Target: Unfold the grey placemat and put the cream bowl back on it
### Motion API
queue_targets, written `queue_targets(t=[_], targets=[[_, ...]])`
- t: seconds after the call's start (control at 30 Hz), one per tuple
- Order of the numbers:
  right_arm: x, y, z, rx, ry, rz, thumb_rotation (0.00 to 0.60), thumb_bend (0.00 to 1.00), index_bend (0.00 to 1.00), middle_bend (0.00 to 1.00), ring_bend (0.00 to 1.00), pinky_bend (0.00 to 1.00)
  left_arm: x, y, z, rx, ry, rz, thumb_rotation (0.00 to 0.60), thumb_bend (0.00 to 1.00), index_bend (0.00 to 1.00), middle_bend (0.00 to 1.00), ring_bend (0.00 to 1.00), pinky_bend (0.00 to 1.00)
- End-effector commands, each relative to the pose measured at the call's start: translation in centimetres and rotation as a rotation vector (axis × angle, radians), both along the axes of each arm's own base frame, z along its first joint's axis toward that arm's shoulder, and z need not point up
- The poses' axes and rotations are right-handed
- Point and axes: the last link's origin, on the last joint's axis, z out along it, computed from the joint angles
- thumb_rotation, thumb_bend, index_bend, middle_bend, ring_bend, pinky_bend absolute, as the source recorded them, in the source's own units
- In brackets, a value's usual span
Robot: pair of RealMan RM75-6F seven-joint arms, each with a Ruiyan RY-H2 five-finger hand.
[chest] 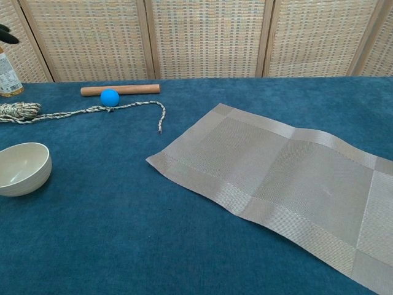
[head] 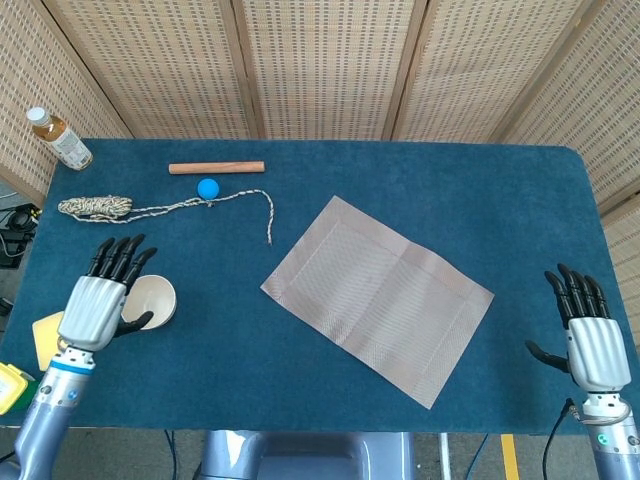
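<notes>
Left side of the cream bowl (head: 152,299) covered by the left robot hand (head: 98,300) in the head view, grey placemat (chest: 279,186) cut off at the chest view's right and lower edges, bottle (chest: 7,75) clipped at its left edge

Left hand (head: 98,303) up at the near-left, palm down, fingers (head: 118,255) spread and straight, thumb out to the side, holding nothing. Right hand (head: 590,340) at the near-right edge, fingers straight and apart, thumb out, also holding nothing. Both forearms run off frame bottom.
</notes>
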Motion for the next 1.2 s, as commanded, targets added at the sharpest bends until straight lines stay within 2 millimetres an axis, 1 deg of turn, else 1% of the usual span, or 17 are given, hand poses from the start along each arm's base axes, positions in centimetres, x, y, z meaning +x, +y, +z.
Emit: queue_targets(t=[0.03, 0.17, 0.3, 0.43, 0.67, 0.83, 0.97, 1.2], targets=[[-0.3, 0.3, 0.1, 0.007, -0.018, 0.004, 0.600, 0.20, 0.00, 0.00, 0.00, 0.00, 1.6, 2.7, -1.9, -0.034, 0.039, -0.034, 0.600, 0.17, 0.14, 0.00, 0.00, 0.00], [-0.3, 0.2, 0.3, 0.013, -0.029, 0.015, 0.600, 0.20, 0.00, 0.00, 0.00, 0.00, 2.9, 5.1, -4.4, -0.053, 0.092, -0.054, 0.600, 0.14, 0.16, 0.00, 0.00, 0.00], [-0.5, 0.0, 0.6, 0.011, -0.052, 0.012, 0.600, 0.20, 0.00, 0.00, 0.00, 0.00, 4.0, 6.8, -6.9, -0.077, 0.138, -0.063, 0.600, 0.13, 0.16, 0.00, 0.00, 0.00], [-0.8, -0.2, 0.8, 0.010, -0.065, 0.001, 0.600, 0.20, 0.00, 0.00, 0.00, 0.00, 4.8, 8.2, -9.0, -0.111, 0.164, -0.058, 0.600, 0.13, 0.18, 0.00, 0.00, 0.00], [-1.5, -0.8, 1.1, 0.003, -0.102, -0.019, 0.600, 0.20, 0.00, 0.00, 0.00, 0.00, 5.7, 9.5, -12.8, -0.174, 0.264, -0.076, 0.600, 0.13, 0.28, 0.00, 0.00, 0.00], [-2.2, -1.2, 1.6, -0.013, -0.120, -0.042, 0.600, 0.20, 0.00, 0.00, 0.00, 0.00, 6.7, 10.3, -15.7, -0.205, 0.302, -0.082, 0.600, 0.13, 0.30, 0.00, 0.00, 0.00], [-2.4, -1.4, 1.8, -0.016, -0.135, -0.047, 0.600, 0.20, 0.00, 0.00, 0.00, 0.00, 6.9, 10.8, -16.7, -0.203, 0.320, -0.078, 0.600, 0.13, 0.33, 0.00, 0.00, 0.00], [-2.8, -1.7, 1.7, -0.003, -0.150, -0.066, 0.600, 0.20, 0.00, 0.00, 0.00, 0.00, 7.3, 11.4, -18.6, -0.209, 0.338, -0.078, 0.600, 0.14, 0.34, 0.00, 0.00, 0.00]])
